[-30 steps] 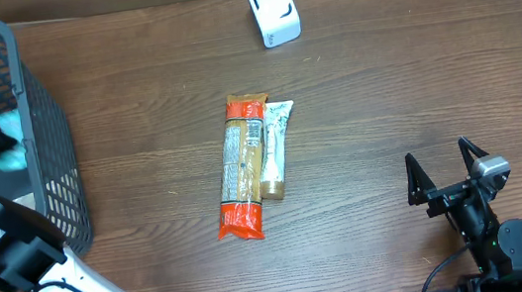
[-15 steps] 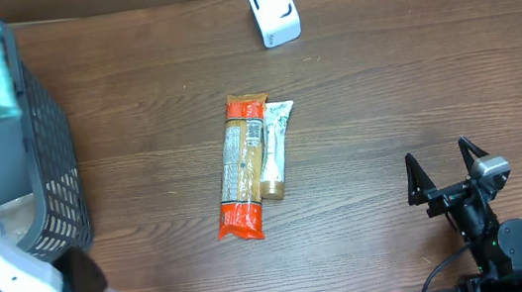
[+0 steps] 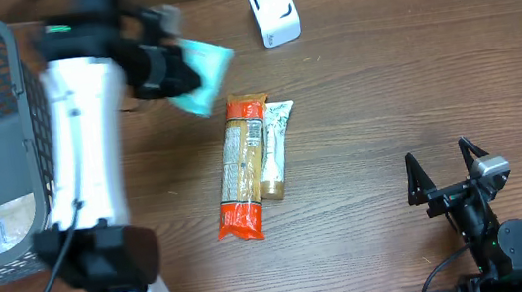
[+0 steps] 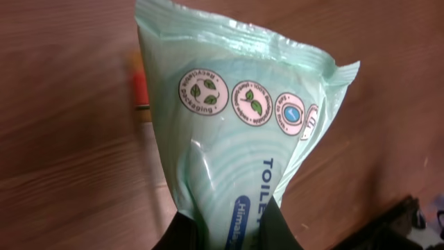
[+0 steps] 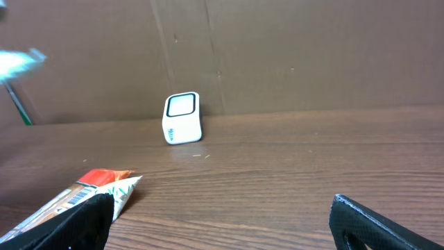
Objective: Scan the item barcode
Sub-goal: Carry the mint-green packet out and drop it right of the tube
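Observation:
A pale green soft pack of wipes (image 3: 202, 71) hangs above the table at the back, just left of centre. My left gripper (image 3: 168, 72) is shut on its lower end. In the left wrist view the pack (image 4: 236, 118) fills the frame, printed side up, with both dark fingers (image 4: 183, 233) pinching it at the bottom edge; no barcode shows on this face. The white scanner (image 3: 273, 11) stands upright at the back of the table, right of the pack, and also shows as a small white scanner (image 5: 182, 118) in the right wrist view. My right gripper (image 3: 442, 172) rests open and empty near the front right.
A grey mesh basket (image 3: 46, 142) stands at the left edge with a clear packet (image 3: 1, 223) inside. An orange snack packet (image 3: 242, 168) and a white-green packet (image 3: 276, 149) lie side by side mid-table, just below the held pack.
My left arm has lifted the green pack out of the basket and swung it right, over the table toward the scanner. The right arm has not moved.

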Action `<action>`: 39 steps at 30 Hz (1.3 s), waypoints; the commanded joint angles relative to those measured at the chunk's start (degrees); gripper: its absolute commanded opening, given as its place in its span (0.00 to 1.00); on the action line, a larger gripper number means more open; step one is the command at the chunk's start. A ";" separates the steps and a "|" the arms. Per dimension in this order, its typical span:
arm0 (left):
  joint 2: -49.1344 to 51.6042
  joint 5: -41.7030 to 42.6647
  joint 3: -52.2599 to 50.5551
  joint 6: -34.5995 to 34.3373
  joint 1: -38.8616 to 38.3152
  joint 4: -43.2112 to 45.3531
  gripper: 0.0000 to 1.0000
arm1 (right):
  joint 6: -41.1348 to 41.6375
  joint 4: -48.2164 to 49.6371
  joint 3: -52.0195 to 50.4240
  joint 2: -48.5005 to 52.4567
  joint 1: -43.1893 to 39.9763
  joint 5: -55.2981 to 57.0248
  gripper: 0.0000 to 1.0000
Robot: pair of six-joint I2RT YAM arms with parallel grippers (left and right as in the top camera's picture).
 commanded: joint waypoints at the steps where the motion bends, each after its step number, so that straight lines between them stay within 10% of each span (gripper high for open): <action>1: -0.59 0.46 -9.99 -10.23 -9.88 9.62 0.04 | -0.02 0.35 -0.52 -0.17 0.26 0.52 1.00; 13: -0.59 -20.57 -29.86 -31.26 -29.16 37.70 0.10 | -0.02 0.35 -0.52 -0.17 0.26 0.55 1.00; 17: -0.59 -23.74 -32.98 -31.21 -31.26 40.65 0.37 | -0.02 0.35 -0.52 -0.17 0.26 0.55 1.00; 20: -0.59 -26.01 -33.64 -31.17 -31.10 41.51 0.77 | -0.02 0.35 -0.52 -0.17 0.26 0.55 1.00; 24: -0.61 -26.23 -32.17 -25.40 -29.77 43.41 0.94 | -0.02 0.35 -0.52 -0.17 0.26 0.55 1.00; 32: -3.87 -33.44 -6.97 -14.99 -21.92 26.47 1.00 | -0.02 0.35 -0.52 -0.17 0.26 0.55 1.00; 39: -6.64 -36.02 14.91 -19.74 -6.51 5.99 1.00 | -0.02 0.35 -0.52 -0.17 0.26 0.55 1.00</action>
